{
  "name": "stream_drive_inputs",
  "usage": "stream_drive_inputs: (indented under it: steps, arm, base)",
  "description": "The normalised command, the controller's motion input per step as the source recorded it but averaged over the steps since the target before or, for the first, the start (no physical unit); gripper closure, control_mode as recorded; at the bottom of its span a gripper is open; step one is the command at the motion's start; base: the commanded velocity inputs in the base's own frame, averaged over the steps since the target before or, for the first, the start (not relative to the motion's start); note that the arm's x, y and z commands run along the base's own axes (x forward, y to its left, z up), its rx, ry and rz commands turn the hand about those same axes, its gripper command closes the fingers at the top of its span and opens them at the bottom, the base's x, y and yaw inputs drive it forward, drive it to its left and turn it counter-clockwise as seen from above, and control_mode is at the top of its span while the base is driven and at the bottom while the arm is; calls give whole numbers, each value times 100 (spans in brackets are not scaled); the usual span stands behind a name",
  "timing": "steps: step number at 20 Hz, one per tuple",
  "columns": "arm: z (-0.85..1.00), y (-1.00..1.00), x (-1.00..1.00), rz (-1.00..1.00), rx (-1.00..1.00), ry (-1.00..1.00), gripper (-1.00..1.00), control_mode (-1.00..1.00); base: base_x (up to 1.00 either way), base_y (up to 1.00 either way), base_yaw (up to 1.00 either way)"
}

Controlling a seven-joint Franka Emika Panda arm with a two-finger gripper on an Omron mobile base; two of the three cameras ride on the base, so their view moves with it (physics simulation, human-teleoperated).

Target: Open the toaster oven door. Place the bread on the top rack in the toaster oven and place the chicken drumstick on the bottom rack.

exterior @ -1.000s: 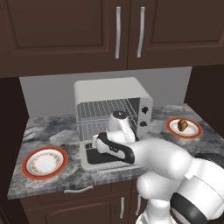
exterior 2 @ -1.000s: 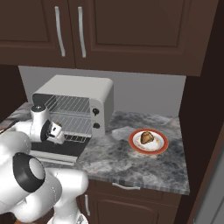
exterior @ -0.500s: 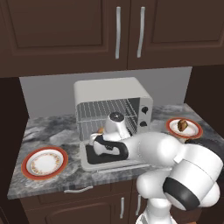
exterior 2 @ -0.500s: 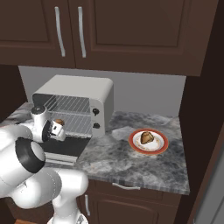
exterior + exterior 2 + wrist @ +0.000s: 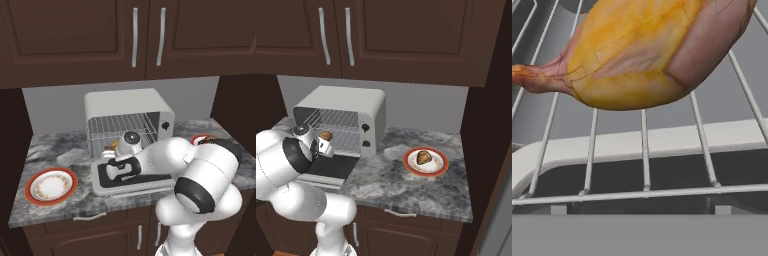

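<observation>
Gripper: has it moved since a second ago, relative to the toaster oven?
Yes. The gripper has gone forward, deeper into the toaster oven.

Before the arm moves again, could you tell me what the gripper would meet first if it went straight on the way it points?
Most likely the wire rack inside the toaster oven straight ahead of the hand camera; depth is hard to judge.

Glossy white rounded arm with dark joints.
</observation>
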Motion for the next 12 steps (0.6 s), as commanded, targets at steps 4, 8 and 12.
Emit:
stream_drive_inputs:
  steps: [4,8,12]
  arm:
    - [-11,-3,43,0,0,-5,-100,-100]
    - [0,-4,37,0,0,0,-100,-100]
    - [0,-4,21,0,0,0,-100,-100]
  base:
    - [0,0,0]
    - [0,0,0]
    - [0,0,0]
